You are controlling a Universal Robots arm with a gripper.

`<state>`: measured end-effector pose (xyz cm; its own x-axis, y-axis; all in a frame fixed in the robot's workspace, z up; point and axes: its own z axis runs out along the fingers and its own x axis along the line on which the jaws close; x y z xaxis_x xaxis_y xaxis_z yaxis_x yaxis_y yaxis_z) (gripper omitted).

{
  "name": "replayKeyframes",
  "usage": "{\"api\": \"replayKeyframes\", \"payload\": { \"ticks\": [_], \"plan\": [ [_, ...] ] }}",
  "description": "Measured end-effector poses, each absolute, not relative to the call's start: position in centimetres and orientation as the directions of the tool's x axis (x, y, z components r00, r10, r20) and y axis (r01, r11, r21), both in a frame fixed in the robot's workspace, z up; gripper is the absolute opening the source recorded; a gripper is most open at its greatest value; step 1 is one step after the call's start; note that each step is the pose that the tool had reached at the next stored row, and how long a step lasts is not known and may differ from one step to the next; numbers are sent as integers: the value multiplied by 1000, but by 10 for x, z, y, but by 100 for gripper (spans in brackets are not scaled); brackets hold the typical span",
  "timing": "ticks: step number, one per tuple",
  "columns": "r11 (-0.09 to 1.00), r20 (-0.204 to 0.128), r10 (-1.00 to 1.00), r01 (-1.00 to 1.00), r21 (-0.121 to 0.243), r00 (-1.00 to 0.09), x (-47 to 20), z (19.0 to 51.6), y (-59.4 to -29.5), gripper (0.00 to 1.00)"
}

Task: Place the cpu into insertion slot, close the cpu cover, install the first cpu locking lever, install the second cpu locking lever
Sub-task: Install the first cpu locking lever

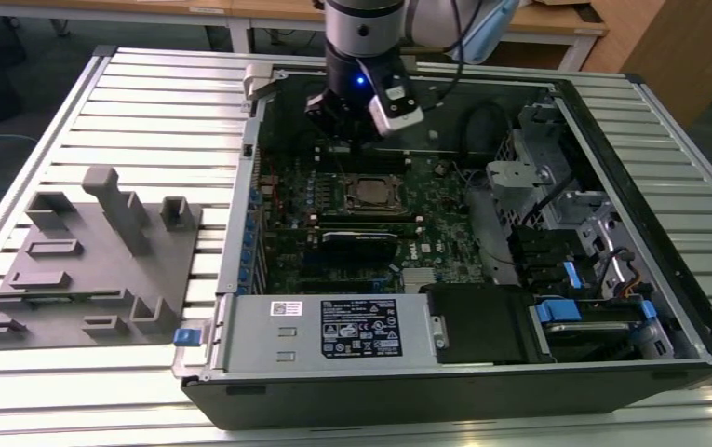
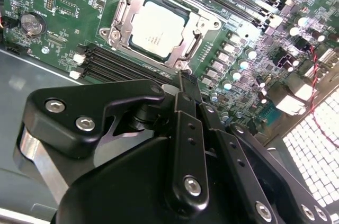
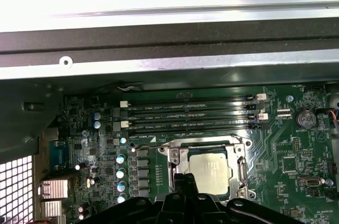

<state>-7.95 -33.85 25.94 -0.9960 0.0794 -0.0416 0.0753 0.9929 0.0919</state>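
Starting from the exterior view's left: the grey plastic rack sits on the slatted tabletop, well apart from the action. Next over is the open computer case, with the green board lying flat inside and the slot roughly mid-board. My arm hangs over the far side of the case, just beyond the slot.

In the second wrist view the cpu is sitting in the slot, and the cover looks to be lying flat around it. So I'd call the first two steps done and the levers the job in hand. The claw has its fingers pressed together with nothing between them. It hovers near one corner of the slot, beside the long black memory sockets, and isn't touching anything as far as I can see.

Lever work calls for a fine touch, I reckon. At least one lever sticks out from the frame, and parts crowd the slot on every side.

What bugs me is that I honestly can't tell whether either lever is hooked down or loose. In the first wrist view the claw's own body blocks the near edge of the slot. In the exterior view the fingertips get lost against the dark case. Over on that view's right, the drive bays and cables are just clutter.
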Motion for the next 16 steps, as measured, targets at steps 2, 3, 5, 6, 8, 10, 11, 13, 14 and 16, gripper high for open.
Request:
{"api": "replayKeyframes", "payload": {
  "ticks": [2, 3, 5, 6, 8, 10, 11, 13, 14, 16],
  "plan": [
    [993, -42, 79, 75, 92, -996, -81, 259, -338, 10],
    [993, -42, 79, 75, 92, -996, -81, 259, -338, 10],
    [993, -42, 79, 75, 92, -996, -82, 259, -338, 10],
    [993, -42, 79, 75, 92, -996, -82, 259, -338, 10],
    [993, -42, 79, 75, 92, -996, -82, 259, -338, 10],
    [993, -42, 80, 76, 92, -996, -83, 259, -338, 10],
    [993, -42, 79, 75, 92, -996, -84, 259, -339, 10],
    [993, -42, 79, 75, 92, -996, -85, 259, -339, 10],
    [993, -42, 79, 75, 92, -996, -86, 259, -338, 10],
    [993, -42, 79, 75, 92, -996, -88, 259, -338, 10]
  ]
}}
